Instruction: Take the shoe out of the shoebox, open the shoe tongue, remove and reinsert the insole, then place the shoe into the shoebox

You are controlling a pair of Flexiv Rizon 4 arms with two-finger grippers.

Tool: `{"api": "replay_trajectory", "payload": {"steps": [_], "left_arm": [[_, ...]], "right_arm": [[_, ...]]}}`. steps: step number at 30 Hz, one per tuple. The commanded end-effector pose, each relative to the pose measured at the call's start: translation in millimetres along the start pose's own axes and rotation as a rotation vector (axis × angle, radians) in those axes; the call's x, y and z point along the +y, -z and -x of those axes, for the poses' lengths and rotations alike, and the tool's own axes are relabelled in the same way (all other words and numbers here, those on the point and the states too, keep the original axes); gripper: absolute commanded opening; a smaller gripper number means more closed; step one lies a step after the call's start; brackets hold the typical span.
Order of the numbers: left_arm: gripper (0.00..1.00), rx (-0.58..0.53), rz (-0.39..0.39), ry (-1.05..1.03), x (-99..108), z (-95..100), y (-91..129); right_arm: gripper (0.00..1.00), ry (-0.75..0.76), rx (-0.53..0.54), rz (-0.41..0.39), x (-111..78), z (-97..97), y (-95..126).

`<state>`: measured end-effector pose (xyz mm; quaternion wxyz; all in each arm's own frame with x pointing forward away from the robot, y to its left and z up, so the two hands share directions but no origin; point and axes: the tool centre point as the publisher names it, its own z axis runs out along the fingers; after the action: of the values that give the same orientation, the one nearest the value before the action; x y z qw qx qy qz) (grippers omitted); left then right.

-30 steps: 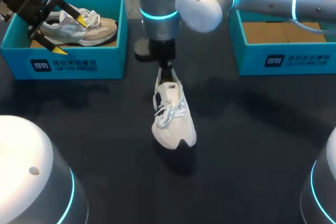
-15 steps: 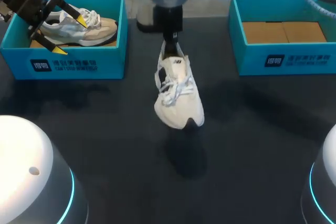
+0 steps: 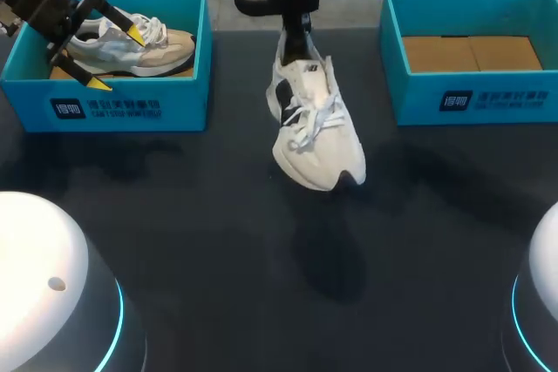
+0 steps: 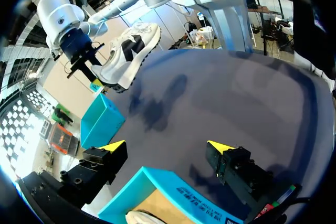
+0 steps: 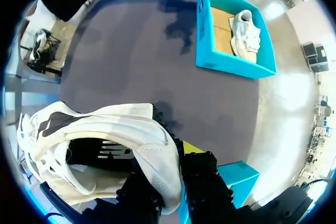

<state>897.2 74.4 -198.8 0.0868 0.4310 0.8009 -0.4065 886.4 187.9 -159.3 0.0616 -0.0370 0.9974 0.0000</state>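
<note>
Two shoes, two boxes: grey shoe (image 3: 131, 45) lies in left box (image 3: 131, 109); right box (image 3: 475, 100) stands well apart. Right gripper (image 5: 176, 153) clamps white shoe (image 3: 316, 132) by its heel, apparently airborne. Left gripper (image 3: 118, 60) hangs open over left box.

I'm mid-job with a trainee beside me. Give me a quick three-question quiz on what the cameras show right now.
1. True or false: the white shoe rests on the table.
2. The left gripper is: A) open over the left box; B) shut on a shoe; C) flat on the table.
3. Which box has no shoe in it?
Key: 1. False; the right gripper holds it by the heel, in the air. 2. A. 3. The right box.
</note>
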Motion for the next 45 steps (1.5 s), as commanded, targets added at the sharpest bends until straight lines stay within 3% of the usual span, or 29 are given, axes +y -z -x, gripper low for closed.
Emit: {"api": "replay_trajectory", "payload": {"steps": [1,42,45], "left_arm": [[1.0,0.003,0.001,0.0,0,0.2,0],[1.0,0.003,0.001,0.0,0,0.2,0],[1.0,0.003,0.001,0.0,0,0.2,0]], "right_arm": [[0.0,0.001,-0.023,-0.004,-2.8,-1.9,13],[0.0,0.001,-0.023,-0.004,-2.8,-1.9,13],[0.0,-0.002,-0.03,-0.006,-17.3,9.6,13]]}}
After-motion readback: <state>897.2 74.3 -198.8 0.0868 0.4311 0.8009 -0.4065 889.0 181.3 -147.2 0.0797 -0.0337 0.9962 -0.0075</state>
